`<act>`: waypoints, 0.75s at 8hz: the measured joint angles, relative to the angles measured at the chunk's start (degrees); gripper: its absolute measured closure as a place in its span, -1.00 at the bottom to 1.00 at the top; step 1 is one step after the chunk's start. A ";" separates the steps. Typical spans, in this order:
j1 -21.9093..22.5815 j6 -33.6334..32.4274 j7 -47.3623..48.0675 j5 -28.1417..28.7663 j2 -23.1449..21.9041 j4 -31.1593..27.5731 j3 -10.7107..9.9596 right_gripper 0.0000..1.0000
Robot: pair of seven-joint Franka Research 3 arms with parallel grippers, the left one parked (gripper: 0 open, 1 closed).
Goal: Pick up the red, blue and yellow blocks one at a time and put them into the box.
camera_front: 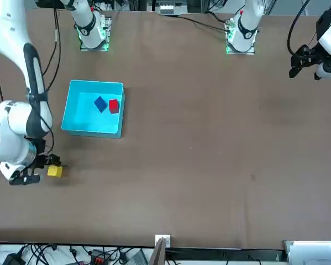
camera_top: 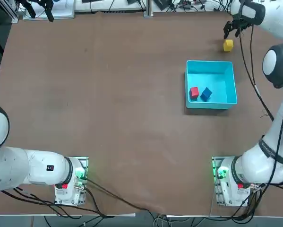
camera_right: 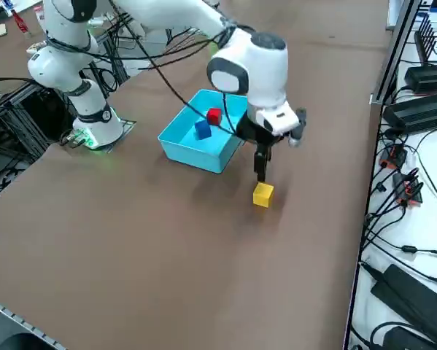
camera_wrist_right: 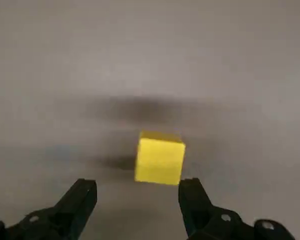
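Spread wide and holding nothing, the right arm's black two-finger claw (camera_wrist_right: 138,200) hangs just above the brown table (camera_top: 108,104), close beside the small yellow cube (camera_wrist_right: 160,158), which sits on the bare surface near the table's far right corner, between that corner and the shallow cyan square box (camera_top: 232,80). The small red cube (camera_top: 194,92) and small blue cube (camera_top: 206,93) already lie side by side inside the box. From the wrist view the yellow cube looks off-centre, nearer one fingertip, so a descent as aimed could likely land a finger on top of it or nudge it toward the table's right edge, which seems close. Open table surrounds the cube; only the box's thin far wall calls for clearance on the way in.
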 joint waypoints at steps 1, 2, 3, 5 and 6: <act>-0.64 1.25 -0.84 0.00 1.33 0.45 0.01 -1.00; -1.19 2.62 -1.49 0.00 2.39 0.54 0.02 -1.00; -1.57 3.95 -1.85 0.02 3.32 0.58 0.02 -1.00; -1.80 6.05 -1.88 0.26 4.78 0.68 0.22 -1.00; -1.80 6.44 -1.88 0.65 5.29 0.70 0.38 -1.00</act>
